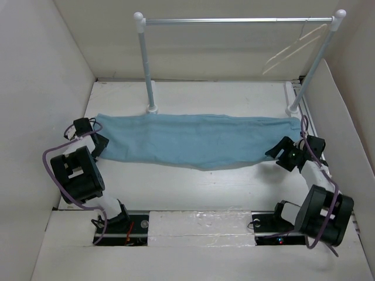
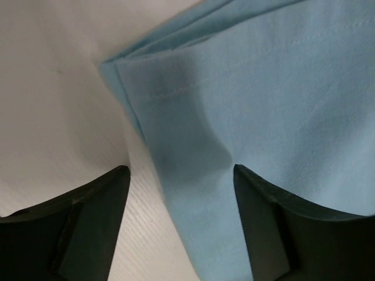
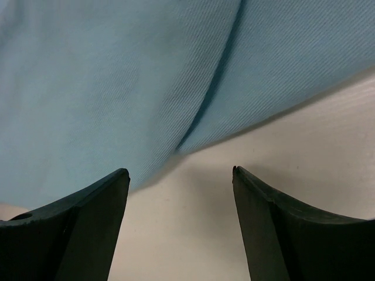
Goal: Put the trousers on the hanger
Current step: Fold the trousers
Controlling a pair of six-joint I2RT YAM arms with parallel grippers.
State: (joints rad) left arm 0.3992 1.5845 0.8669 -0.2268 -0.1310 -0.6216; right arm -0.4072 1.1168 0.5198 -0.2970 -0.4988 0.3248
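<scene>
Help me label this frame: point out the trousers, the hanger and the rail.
trousers (image 1: 193,140), top external view, middle of the spread blue fabric.
hanger (image 1: 285,50), top external view, its sloping upper arm.
rail (image 1: 234,20), top external view, middle of the silver crossbar.

Top cam: high, behind arm bases, looks down & fwd over whole worktop to rail at far edge. Left wrist cam: v. close, past left fingers onto trousers left end. Right wrist cam: equally close, past right fingers onto right end. All 3 share trousers.
</scene>
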